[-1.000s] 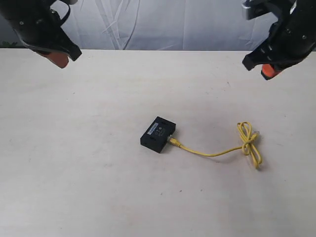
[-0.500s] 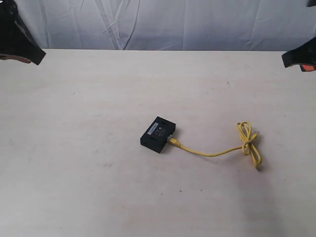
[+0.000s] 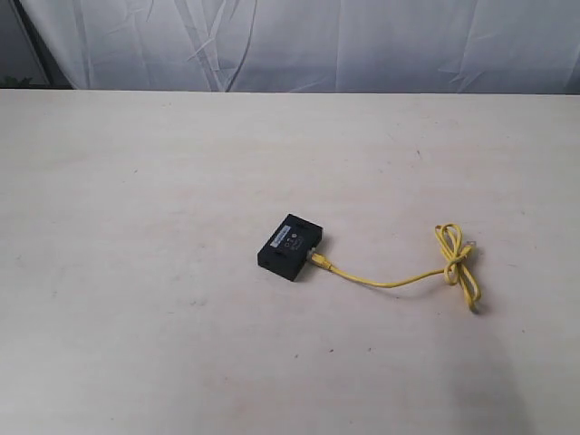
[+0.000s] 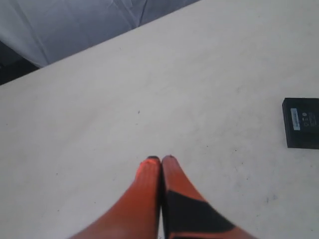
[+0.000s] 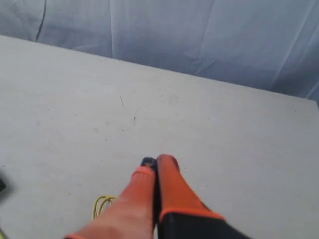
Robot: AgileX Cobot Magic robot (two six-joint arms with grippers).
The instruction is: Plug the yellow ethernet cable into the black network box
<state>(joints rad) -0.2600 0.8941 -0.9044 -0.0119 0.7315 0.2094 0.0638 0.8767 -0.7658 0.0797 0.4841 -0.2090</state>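
Note:
The black network box (image 3: 292, 246) lies flat near the middle of the table. One end of the yellow ethernet cable (image 3: 390, 282) sits in the box's right side, and the cord runs right to a loose knotted bundle (image 3: 456, 258). Neither arm shows in the exterior view. In the left wrist view my left gripper (image 4: 160, 159) is shut and empty above bare table, with the black network box (image 4: 301, 122) off at the frame's edge. In the right wrist view my right gripper (image 5: 157, 160) is shut and empty, with a loop of the yellow ethernet cable (image 5: 101, 203) beside its fingers.
A pale wooden table (image 3: 136, 272) fills the scene. A wrinkled grey cloth backdrop (image 3: 299, 41) hangs along its far edge.
Both arms have drawn back out of the exterior view, the left one to the left and the right one to the right. The box and cable have not moved.

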